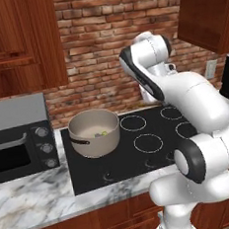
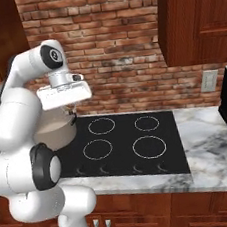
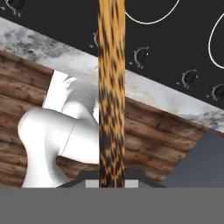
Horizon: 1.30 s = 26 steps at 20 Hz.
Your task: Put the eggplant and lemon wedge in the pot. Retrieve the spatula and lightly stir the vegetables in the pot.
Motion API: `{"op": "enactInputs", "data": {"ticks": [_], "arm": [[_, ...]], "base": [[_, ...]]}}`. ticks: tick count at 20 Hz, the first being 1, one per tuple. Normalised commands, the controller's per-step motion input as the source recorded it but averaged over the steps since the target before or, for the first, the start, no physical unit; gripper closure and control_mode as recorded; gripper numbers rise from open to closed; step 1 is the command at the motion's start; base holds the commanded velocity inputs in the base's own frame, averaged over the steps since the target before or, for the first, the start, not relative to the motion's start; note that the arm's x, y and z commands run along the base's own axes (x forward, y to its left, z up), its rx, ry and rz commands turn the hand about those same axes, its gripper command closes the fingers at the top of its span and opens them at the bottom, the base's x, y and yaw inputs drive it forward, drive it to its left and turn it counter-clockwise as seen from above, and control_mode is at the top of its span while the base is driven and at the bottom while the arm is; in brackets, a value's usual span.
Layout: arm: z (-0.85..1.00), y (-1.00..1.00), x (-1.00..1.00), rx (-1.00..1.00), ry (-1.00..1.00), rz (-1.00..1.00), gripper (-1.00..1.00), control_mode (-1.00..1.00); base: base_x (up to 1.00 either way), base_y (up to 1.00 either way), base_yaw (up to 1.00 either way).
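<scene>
Over on the left of the left base view sat the toaster oven [image 1: 21,140], grey and dark-fronted, on the marble counter [image 1: 36,206]. Just to its right, on the far-left corner of the black cooktop [image 1: 139,148], stood the pot [image 1: 94,133], upright, its dark handle turned toward the oven. Inside, on the pale floor, a small yellow-green speck showed, which read as the lemon wedge [image 1: 104,133], with something darker touching it that was probably the eggplant [image 1: 96,135], though it was too small to be certain. So the loading part of the job looked done.

Moving right, the arm arched high above the burners, and the hand hung in front of the brick wall. In the right base view the hand hung just above and beside the pot [image 2: 54,130]. In the hand view the spatula [image 3: 111,87] ran straight up the middle as a mottled brown wooden shaft, rising from between the fingertips of the end effector [image 3: 111,181]. The jaws stood nearly closed and pinched on that handle, so the tool was in hand and carried in the air, clear of the counter.

That placed the work in the stirring step, with the spatula fetched but not yet in the pot. The next move would call for bringing the paddle end over the rim, lowering it among the vegetables without knocking the wall, then a light, slow sweep.
</scene>
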Motion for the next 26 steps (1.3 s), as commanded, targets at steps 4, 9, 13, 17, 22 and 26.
{"op": "enactInputs", "data": {"ticks": [4, 9, 13, 17, 22, 26], "arm": [[-0.05, 0.03, 0.00, 0.00, 0.01, 0.17, 1.00, -1.00], [0.01, 0.07, 0.00, 0.00, 0.00, 0.33, 1.00, -1.00], [0.02, 0.00, 0.02, 0.02, -0.08, 0.43, 1.00, -1.00], [-0.23, 0.05, 0.16, 0.00, -0.03, 0.33, 1.00, -1.00], [-0.19, 0.17, 0.66, 0.00, 0.05, 0.21, 1.00, -1.00], [0.00, 0.26, 0.61, -0.01, 0.06, 0.16, 1.00, -1.00]], "base": [[0.00, 0.00, 0.00], [0.00, 0.00, 0.00], [0.00, 0.00, 0.00], [0.00, 0.00, 0.00], [0.00, 0.00, 0.00], [0.00, 0.00, 0.00]]}}
